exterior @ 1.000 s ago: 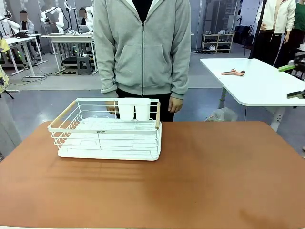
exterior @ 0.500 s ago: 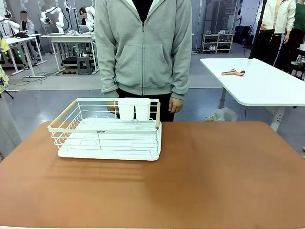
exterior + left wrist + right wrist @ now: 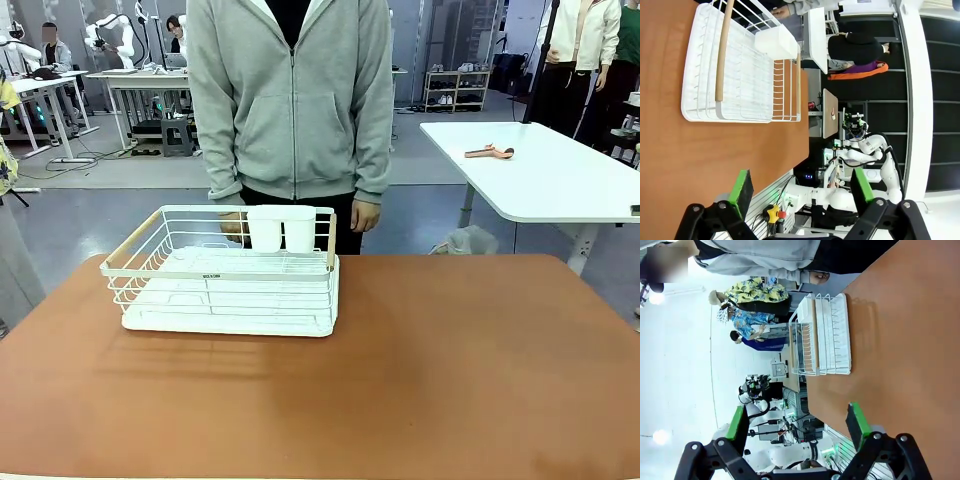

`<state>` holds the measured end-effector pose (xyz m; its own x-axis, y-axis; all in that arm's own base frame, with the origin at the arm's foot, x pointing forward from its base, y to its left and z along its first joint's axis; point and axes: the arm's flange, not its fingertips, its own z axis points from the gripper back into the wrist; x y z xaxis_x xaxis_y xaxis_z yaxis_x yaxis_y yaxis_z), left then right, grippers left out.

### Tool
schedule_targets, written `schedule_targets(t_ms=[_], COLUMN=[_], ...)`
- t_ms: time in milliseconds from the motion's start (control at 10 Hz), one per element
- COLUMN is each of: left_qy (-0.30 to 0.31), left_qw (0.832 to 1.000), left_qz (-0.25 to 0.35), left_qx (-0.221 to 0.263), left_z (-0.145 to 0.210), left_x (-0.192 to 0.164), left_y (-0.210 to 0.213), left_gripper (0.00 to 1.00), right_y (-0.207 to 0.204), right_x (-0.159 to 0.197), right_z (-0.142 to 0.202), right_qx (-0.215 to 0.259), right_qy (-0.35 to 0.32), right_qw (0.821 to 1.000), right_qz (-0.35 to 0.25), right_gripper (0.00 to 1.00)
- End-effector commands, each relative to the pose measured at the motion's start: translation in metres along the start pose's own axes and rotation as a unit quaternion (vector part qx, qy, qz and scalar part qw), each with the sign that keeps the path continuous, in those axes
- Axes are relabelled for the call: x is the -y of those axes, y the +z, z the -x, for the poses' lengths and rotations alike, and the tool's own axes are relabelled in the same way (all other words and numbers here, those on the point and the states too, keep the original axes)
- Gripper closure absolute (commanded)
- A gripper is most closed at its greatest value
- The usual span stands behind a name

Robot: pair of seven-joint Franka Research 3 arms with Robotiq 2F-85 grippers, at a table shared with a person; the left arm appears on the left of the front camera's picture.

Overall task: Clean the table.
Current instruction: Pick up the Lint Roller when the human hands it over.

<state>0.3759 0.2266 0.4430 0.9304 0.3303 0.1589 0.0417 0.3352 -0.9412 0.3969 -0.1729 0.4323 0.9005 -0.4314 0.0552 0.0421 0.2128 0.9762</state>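
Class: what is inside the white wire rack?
A white two-part holder sits at the rack's far side; the rest of the wire floor looks bare. The holder's opaque walls hide its contents.

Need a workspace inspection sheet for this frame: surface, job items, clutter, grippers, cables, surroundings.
Surface: table, reddish-brown top, dry-looking.
Job's things: the table itself.
Clutter: white wire rack left of centre, two white cups at its far side.
Grippers: left gripper open, holding nothing; right gripper open, holding nothing.
Cables: nothing seen on the table.
Surroundings: person in a grey hoodie standing at the far edge; white table behind, a pinkish tool on it.
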Motion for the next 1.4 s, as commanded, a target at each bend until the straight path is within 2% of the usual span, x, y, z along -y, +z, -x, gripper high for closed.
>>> schedule_targets(t_ms=[0, 1300], left_qy=[0.000, 0.000], left_qw=[1.000, 1.000], left_qz=[-0.004, -0.004], left_qx=[-0.002, -0.002], left_z=[0.0011, 0.0011], left_x=[-0.0001, -0.0001], left_y=[0.0018, 0.0018], left_gripper=[0.00, 0.00], right_y=[0.0055, 0.0055], right_x=[-0.0028, -0.0028], right_z=[0.0040, 0.0040], right_qx=[0.009, 0.009], right_qy=[0.000, 0.000], right_qw=[1.000, 1.000], right_qz=[-0.003, -0.003], right_gripper=[0.00, 0.00])
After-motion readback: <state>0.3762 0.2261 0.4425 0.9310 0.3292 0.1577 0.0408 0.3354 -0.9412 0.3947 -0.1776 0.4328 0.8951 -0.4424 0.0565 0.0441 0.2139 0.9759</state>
